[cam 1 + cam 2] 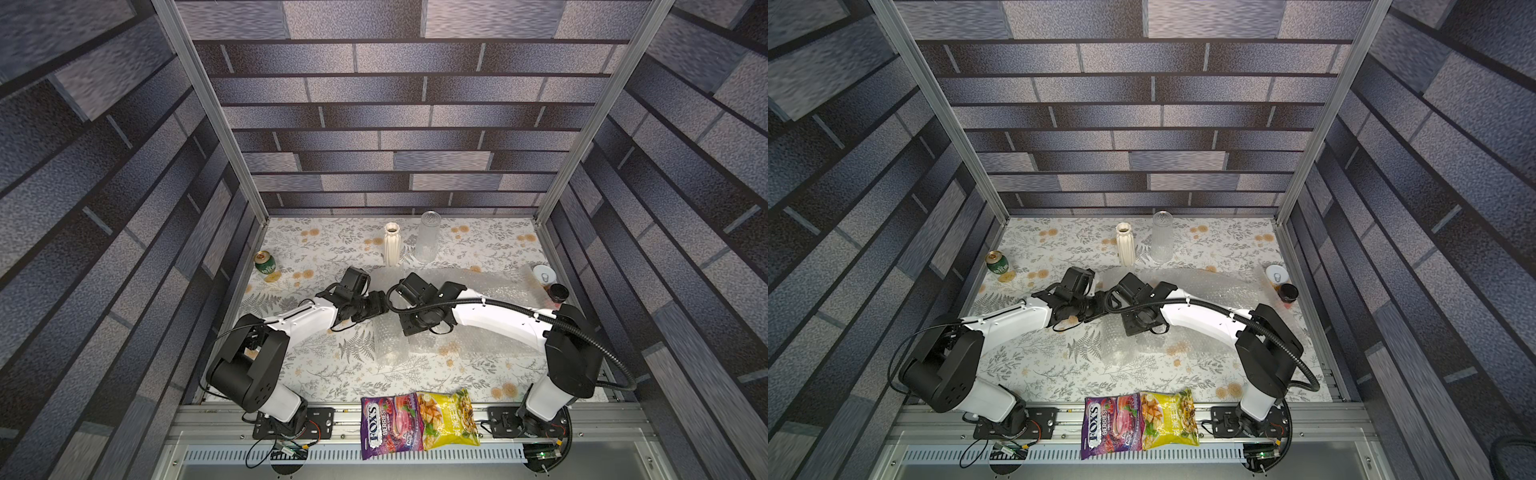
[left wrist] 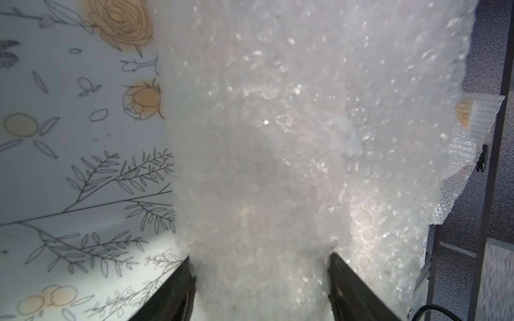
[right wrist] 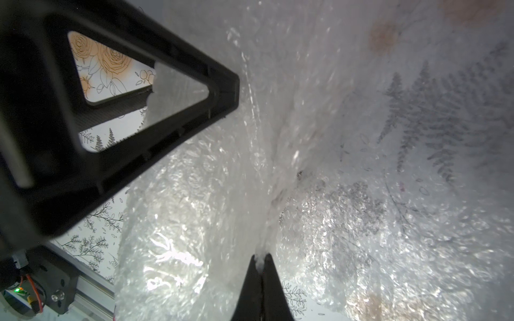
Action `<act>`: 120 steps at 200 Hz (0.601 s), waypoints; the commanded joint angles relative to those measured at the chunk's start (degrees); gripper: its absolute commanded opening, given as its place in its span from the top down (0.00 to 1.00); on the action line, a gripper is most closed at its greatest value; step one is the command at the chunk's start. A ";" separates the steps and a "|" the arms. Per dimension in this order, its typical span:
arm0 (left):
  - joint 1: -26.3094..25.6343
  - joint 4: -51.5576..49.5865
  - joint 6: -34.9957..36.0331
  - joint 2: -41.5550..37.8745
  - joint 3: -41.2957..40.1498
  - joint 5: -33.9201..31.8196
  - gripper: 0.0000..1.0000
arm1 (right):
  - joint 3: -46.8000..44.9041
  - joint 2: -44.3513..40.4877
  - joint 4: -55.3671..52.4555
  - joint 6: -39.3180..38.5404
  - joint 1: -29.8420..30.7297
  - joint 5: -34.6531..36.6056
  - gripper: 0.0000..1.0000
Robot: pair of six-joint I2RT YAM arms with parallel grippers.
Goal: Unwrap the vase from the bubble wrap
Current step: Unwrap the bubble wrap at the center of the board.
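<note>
Right pincer [image 3: 261, 259] pinching a fold of bubble wrap [image 3: 222, 194], left pincer [image 2: 261, 257] open around its rolled-up part, bubble wrap in the middle of both top views on the flowery desk [image 1: 324, 374], white vase [image 1: 392, 245] upright just above it

Green can [image 1: 264, 263] near left wall; purple bag [image 1: 388, 426] touches yellow bag [image 1: 449, 417].

Centre: bubble wrap [image 1: 387, 338]; behind: upright vase [image 1: 392, 246]; front: snack bags [image 1: 390, 419].

The bubble wrap [image 2: 264, 155] veils whatever it wraps, and the picture's edge cuts off the left gripper [image 2: 261, 257].
</note>
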 commanded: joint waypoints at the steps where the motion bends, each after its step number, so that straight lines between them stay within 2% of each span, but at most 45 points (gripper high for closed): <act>1: 2.10 -4.36 0.36 3.00 -4.10 -4.59 0.27 | -1.94 -1.72 -3.64 -0.79 -0.11 2.19 0.97; 120: 3.71 -0.67 1.43 7.48 -6.07 -3.65 0.28 | -5.37 -5.10 -2.71 -2.14 -3.17 3.11 0.98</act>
